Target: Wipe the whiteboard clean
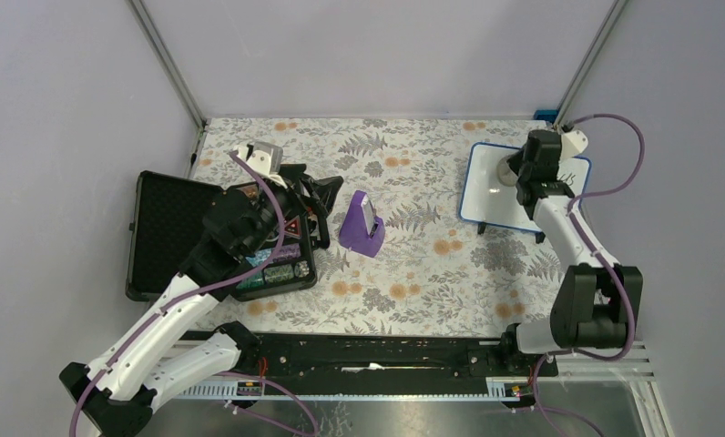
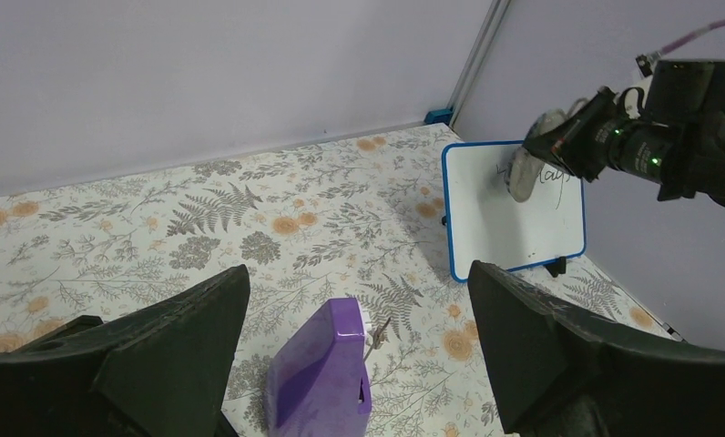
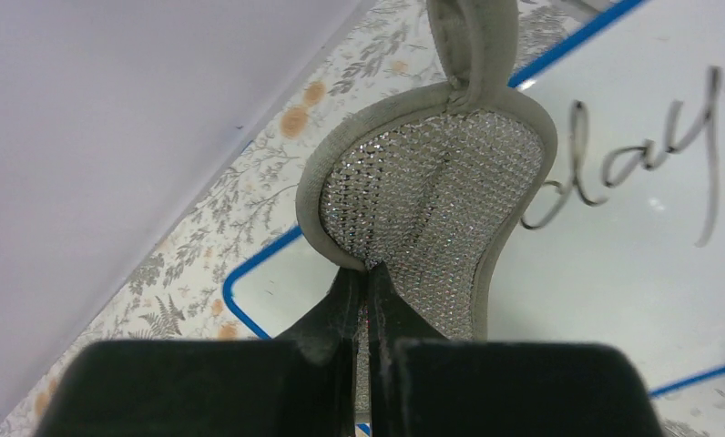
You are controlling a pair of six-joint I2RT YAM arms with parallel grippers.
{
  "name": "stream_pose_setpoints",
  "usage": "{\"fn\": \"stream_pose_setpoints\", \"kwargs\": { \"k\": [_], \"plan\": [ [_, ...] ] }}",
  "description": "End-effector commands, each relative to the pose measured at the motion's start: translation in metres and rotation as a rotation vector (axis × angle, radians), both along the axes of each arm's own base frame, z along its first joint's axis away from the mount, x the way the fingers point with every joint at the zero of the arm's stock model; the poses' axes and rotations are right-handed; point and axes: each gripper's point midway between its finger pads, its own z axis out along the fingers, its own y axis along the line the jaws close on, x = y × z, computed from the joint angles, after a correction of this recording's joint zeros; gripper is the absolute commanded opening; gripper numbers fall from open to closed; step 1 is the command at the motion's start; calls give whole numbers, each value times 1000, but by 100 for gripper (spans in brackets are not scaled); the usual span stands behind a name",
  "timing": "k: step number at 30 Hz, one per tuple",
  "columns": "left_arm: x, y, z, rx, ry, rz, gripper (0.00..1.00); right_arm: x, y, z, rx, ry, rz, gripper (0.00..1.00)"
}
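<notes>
The blue-framed whiteboard (image 1: 495, 187) stands at the far right of the table, with black handwriting on its right part (image 3: 632, 159). My right gripper (image 3: 370, 273) is shut on a grey mesh scrubbing cloth (image 3: 432, 191) and holds it against the board's upper area, just left of the writing. From above the cloth (image 1: 506, 169) sits on the board under the right gripper (image 1: 523, 177). In the left wrist view the board (image 2: 505, 228) and cloth (image 2: 525, 173) show far right. My left gripper (image 2: 354, 364) is open and empty, above a purple box.
A purple box (image 1: 362, 225) stands mid-table, also in the left wrist view (image 2: 322, 373). An open black case (image 1: 172, 232) with tools lies at the left under my left arm. Grey walls close in the back and both sides. The table has a floral cloth (image 1: 413, 273).
</notes>
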Motion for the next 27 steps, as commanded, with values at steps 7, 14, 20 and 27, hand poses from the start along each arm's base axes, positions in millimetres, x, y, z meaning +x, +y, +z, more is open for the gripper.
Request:
{"fn": "stream_pose_setpoints", "kwargs": {
  "k": [7,14,20,27],
  "plan": [
    [6,-5,8,-14,-27,-5,99,51,37,-10,-21,11,121,0],
    [6,-4,8,-16,-29,0,99,29,22,-56,6,115,32,0],
    [4,-2,11,-23,-36,0,99,-6,-4,-84,45,166,-44,0],
    [-1,0,17,-38,-51,-4,99,-45,-26,-91,21,201,-100,0]
  ]
}}
